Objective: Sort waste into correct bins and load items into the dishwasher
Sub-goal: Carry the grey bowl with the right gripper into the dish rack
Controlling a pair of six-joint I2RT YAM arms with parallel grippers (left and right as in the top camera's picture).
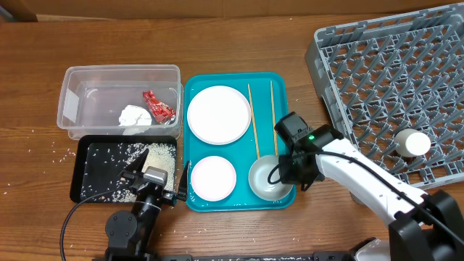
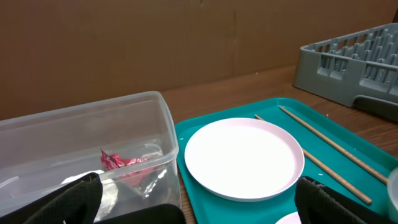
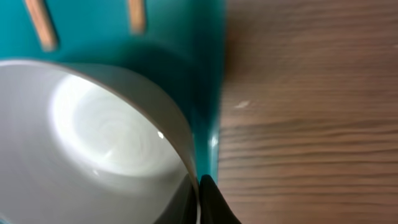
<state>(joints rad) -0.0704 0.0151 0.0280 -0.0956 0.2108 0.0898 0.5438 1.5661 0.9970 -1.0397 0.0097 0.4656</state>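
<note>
Small white bowl point(image 1: 265, 180): front right corner of the teal tray point(image 1: 235, 81). Glossy, empty, thin rim. Your right gripper point(image 1: 285, 172) is drawn narrow onto its right rim, with one of the fingers point(image 3: 212, 202) outside the wall and the other just inside. You cannot tell whether the bowl is clear of the tray floor.

On the same tray:
- A small plate point(image 1: 213, 178) is just to its left.
- A round plate point(image 1: 219, 114) lies behind that one.
- Two chopsticks point(image 1: 254, 122) lie lengthwise to the right of the plate, apart from each other, their near ends close to the gripped bowl.

To the right is the grey dish rack point(image 1: 391, 87), with a white cup point(image 1: 415, 143) lying in it near the front edge.

To the left, the clear tub point(image 1: 72, 101) holds a red wrapper point(image 1: 158, 106) and a tissue wad point(image 1: 134, 116). In front of it, the black tray point(image 1: 90, 170) carries rice grains point(image 1: 156, 156), and a few strays lie on the wooden table point(image 1: 36, 156). Your left gripper point(image 1: 154, 181) is over that tray's front right corner, its fingers point(image 2: 68, 199) spread wide with nothing between them.

The right wrist view is blurred and cuts off the bowl's left side. Overhead, the arm covers the bowl's right rim.
</note>
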